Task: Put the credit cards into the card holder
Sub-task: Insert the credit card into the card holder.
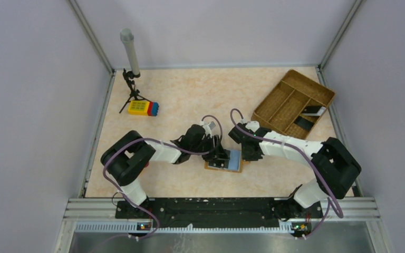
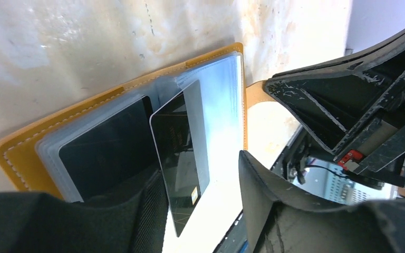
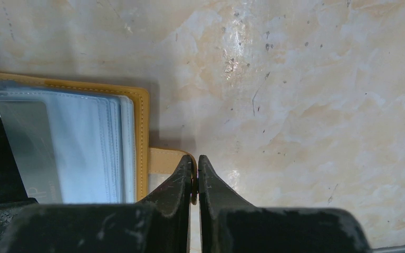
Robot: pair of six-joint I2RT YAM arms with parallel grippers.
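Over at the far left of the worktop (image 1: 190, 89) a little black tripod (image 1: 132, 95) holds up a grey tube, and a yellow, red and blue toy block (image 1: 144, 108) sits just beside its feet.

Toward the middle, the left pincer (image 1: 220, 154) hangs low over the card holder (image 2: 21, 153), which lies spread open on the worktop with its clear sleeves facing up. The pincer's fingers (image 2: 274, 205) stand apart. Between them a dark card (image 2: 179, 158) is tilted up on edge, its far end at the sleeves. Nothing seems to be pressing on it. Another dark card (image 2: 105, 150) lies flat inside the left-hand sleeve.

Just right of the holder, the right pincer (image 3: 195, 174) has its fingers squeezed together, tips down at the rounded end of the holder's tan tab (image 3: 166, 161). I can't tell whether they pinch it or only touch it.

At the far right, well apart from all this, is a brown woven tray (image 1: 274, 103). Two more dark cards (image 1: 312, 110) (image 1: 304, 123) rest in its right-hand compartments.
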